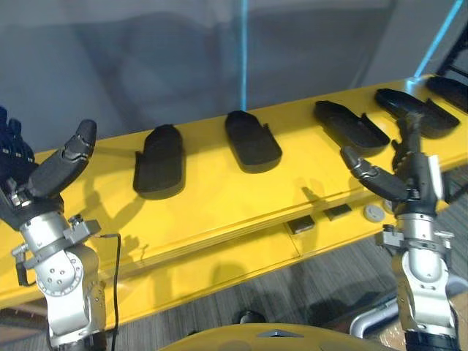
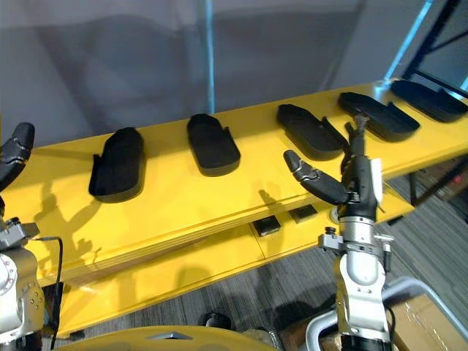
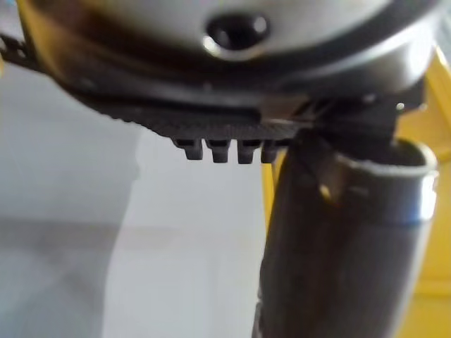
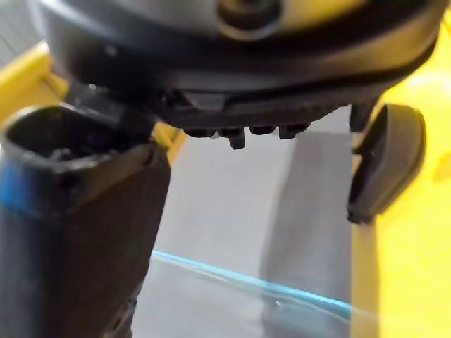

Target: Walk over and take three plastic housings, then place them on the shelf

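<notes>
the left hand (image 1: 33,179) and right hand (image 1: 413,175) are hovering before the table (image 1: 219,212), fingers straight, thumbs spread wide. five housings (image 1: 160,161) are lying along it.

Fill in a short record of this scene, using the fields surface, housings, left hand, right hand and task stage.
surface: long yellow bench
housings: five black housings lying in a row along the bench, spaced apart
left hand: left hand raised at the bench's near edge, open, holding nothing
right hand: right hand raised near the fourth housing, open, holding nothing
task stage: no housing taken yet
</notes>
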{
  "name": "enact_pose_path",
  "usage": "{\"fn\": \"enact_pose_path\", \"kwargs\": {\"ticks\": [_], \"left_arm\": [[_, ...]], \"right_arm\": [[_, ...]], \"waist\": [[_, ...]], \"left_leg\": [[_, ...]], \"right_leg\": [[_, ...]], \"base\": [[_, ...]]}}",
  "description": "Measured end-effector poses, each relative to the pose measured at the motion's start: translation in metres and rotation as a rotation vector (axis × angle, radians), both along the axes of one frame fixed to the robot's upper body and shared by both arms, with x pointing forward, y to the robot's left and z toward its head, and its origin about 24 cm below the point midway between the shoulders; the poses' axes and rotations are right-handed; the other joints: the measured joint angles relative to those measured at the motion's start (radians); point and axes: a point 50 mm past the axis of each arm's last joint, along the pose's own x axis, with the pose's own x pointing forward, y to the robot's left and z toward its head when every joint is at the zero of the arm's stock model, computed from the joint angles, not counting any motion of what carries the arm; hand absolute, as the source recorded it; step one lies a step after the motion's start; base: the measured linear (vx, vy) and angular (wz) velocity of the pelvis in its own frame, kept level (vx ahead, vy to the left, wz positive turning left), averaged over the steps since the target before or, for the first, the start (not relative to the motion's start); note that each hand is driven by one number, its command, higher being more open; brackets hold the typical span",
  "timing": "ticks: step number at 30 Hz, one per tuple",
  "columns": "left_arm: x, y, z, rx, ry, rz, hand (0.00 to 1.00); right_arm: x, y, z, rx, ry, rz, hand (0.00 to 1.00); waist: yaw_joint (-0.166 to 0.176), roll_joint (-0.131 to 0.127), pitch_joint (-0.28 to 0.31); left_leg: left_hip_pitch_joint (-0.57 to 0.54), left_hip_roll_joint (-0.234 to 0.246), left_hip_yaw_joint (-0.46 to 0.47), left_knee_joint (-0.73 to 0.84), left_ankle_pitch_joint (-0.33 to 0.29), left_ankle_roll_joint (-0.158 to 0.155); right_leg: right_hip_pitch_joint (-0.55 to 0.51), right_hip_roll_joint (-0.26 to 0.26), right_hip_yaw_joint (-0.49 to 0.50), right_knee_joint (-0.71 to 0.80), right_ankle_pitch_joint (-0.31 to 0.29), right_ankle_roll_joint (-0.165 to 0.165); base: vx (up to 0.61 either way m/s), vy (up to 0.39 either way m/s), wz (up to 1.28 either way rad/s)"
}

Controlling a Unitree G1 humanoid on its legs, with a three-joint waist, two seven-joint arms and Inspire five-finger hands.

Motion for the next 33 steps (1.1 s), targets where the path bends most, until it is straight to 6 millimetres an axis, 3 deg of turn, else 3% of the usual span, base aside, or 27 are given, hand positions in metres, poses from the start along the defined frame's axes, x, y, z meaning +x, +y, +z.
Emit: {"fn": "enact_pose_path", "kwargs": {"ticks": [7, 12, 20, 33], "left_arm": [[-0.009, -0.007, -0.019, -0.037, 0.077, -0.001, 1.0], [-0.008, -0.015, -0.025, -0.047, 0.106, -0.049, 1.0], [-0.001, -0.025, -0.034, -0.057, 0.147, -0.136, 1.0], [0.008, -0.038, -0.039, -0.069, 0.186, -0.228, 1.0]], "right_arm": [[0.025, 0.003, -0.028, 0.096, 0.102, 0.012, 1.0], [0.037, 0.003, -0.031, 0.154, 0.108, 0.011, 1.0], [0.051, -0.003, -0.06, 0.336, 0.243, -0.032, 1.0], [0.067, 0.001, -0.057, 0.382, 0.252, 0.101, 1.0]], "waist": [[0.05, -0.019, 0.007], [0.054, -0.023, 0.01], [0.075, -0.031, 0.041], [0.074, -0.031, 0.085]], "left_leg": [[-0.032, -0.002, -0.073, 0.0, 0.019, 0.003], [-0.034, -0.002, -0.088, -0.001, 0.024, 0.004], [-0.031, -0.002, -0.097, 0.0, 0.027, 0.004], [-0.028, -0.002, -0.102, 0.0, 0.037, 0.007]], "right_leg": [[0.024, 0.0, -0.073, 0.003, -0.013, -0.008], [0.032, 0.0, -0.088, 0.005, -0.018, -0.007], [0.04, 0.0, -0.096, 0.007, -0.018, -0.008], [0.038, -0.002, -0.098, 0.024, -0.027, -0.005]], "base": [[-0.02, -0.009, 0.32], [-0.01, -0.005, 0.09], [0.0, -0.001, 0.02], [0.0, 0.0, 0.0]]}}
